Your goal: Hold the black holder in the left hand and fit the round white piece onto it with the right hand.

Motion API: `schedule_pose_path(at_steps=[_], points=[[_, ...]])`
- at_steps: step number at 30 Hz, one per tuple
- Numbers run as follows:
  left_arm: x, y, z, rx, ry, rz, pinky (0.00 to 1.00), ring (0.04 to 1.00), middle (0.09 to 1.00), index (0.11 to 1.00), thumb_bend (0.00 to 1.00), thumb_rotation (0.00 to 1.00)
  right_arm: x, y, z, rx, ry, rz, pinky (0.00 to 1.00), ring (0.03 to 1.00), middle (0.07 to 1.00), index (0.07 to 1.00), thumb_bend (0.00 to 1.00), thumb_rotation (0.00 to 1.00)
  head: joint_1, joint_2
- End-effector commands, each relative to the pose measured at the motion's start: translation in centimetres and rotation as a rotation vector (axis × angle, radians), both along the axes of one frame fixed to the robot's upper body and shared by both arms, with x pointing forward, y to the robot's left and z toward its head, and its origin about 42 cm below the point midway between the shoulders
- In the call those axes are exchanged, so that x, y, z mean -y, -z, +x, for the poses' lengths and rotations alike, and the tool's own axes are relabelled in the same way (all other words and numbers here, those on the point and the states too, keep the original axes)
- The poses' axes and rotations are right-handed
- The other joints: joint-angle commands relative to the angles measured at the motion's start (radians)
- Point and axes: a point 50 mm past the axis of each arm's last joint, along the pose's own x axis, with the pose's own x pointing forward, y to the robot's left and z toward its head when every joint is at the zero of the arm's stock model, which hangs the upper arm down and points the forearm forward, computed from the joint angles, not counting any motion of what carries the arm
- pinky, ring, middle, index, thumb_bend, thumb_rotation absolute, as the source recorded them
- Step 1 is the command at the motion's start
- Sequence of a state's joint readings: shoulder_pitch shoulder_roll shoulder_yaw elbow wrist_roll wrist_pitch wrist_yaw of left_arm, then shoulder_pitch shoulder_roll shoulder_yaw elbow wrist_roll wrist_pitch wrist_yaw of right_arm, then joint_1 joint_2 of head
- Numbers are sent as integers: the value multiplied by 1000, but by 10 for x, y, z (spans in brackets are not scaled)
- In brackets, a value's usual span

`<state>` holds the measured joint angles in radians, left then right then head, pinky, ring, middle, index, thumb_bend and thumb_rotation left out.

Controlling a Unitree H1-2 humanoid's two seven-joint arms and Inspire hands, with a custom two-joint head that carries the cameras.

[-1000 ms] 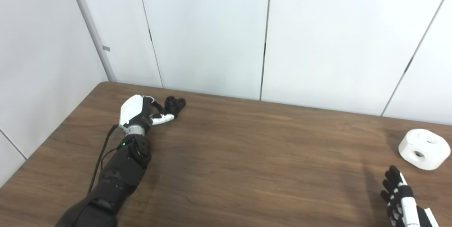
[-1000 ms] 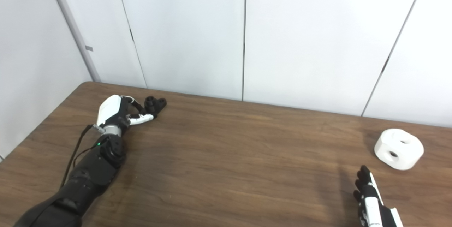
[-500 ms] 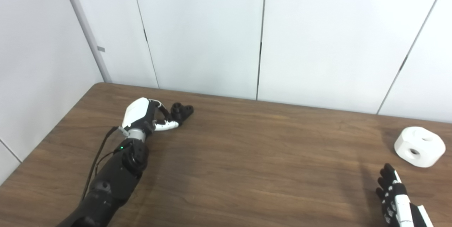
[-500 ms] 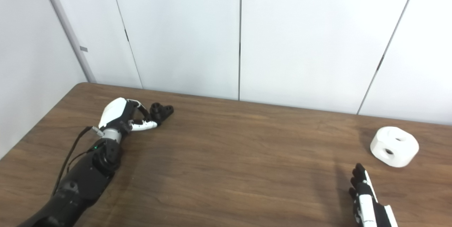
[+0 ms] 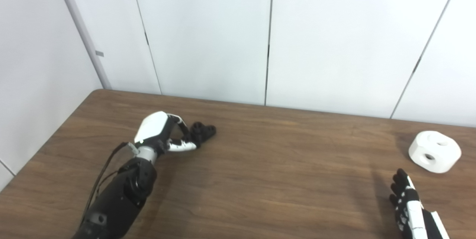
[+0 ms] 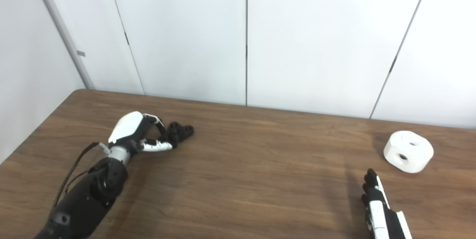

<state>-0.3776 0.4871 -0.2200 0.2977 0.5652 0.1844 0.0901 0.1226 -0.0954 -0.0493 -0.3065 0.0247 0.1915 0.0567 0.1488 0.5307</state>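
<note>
Mostly wooden table point(image 5: 260, 179), white wall panels point(image 5: 208, 34)

The light is bright and even, and it seems to come from above; on the wall panels point(image 5: 208, 34) I see no glare. My left hand point(image 5: 160, 135) and my right hand point(image 6: 377, 209) throw only soft, faint shadows on the table point(image 5: 260, 172). Both pictures are a little soft, so small details look slightly blurred.

The dark brown wood-grain table point(image 5: 260, 164) has a smooth, faintly sheeny top. The round white piece point(image 5: 434, 151) looks like matt plastic, as does the small black holder point(image 5: 202, 132). The left hand point(image 5: 160, 135) wears a glossy white plastic shell over black parts; the white wall panels point(image 5: 334, 38) are smooth and matt.
</note>
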Motion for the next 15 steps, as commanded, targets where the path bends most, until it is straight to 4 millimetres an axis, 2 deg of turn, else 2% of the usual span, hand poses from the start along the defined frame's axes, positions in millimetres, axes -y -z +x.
schedule_pose_path(at_steps=[1,8,15], points=[[5,-18,-1,39,52,45,1000,888,790,488,517,45,-5,-17,6,77,-12,-3,1000,1000,1000,1000,569,1000,-3,3],[34,-24,-21,57,163,32,1000,889,787,488,517,45,-7,-22,10,86,-10,-11,1000,1000,1000,1000,595,1000,-32,17],[60,-20,-38,60,246,86,1000,894,790,488,519,46,-8,-30,11,85,1,-24,1000,1000,998,1000,613,1000,-69,31]])
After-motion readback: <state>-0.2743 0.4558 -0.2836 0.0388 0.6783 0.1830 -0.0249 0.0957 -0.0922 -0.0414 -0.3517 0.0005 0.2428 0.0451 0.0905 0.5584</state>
